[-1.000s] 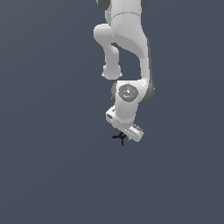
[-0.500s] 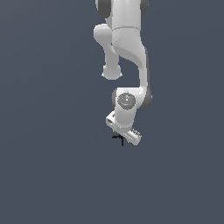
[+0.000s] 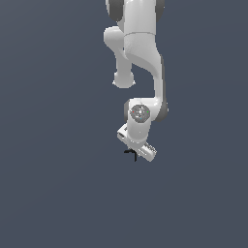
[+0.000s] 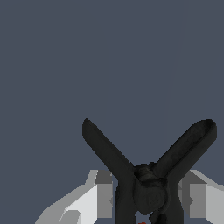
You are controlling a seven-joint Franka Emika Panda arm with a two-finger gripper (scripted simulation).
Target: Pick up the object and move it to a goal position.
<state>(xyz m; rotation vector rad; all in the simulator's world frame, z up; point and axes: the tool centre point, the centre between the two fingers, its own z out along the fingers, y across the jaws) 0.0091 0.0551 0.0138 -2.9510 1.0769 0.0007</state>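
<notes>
The object is a tiny black thing of thin prongs, just under the white hand in the exterior view. In the wrist view it fills the space between my fingers: two black prongs spread in a V from a dark hub, with a speck of red at the picture's edge. My gripper points downward, and its grey-white fingers stand close by both sides of the object's stem. The gripper looks still open around the object.
A plain dark grey-blue ground surrounds the arm on all sides. The white arm rises from the hand to the exterior view's upper edge. No goal marker or other thing shows.
The wrist and hand have come down a little over the last second. The object has stayed at the same place under the hand.
</notes>
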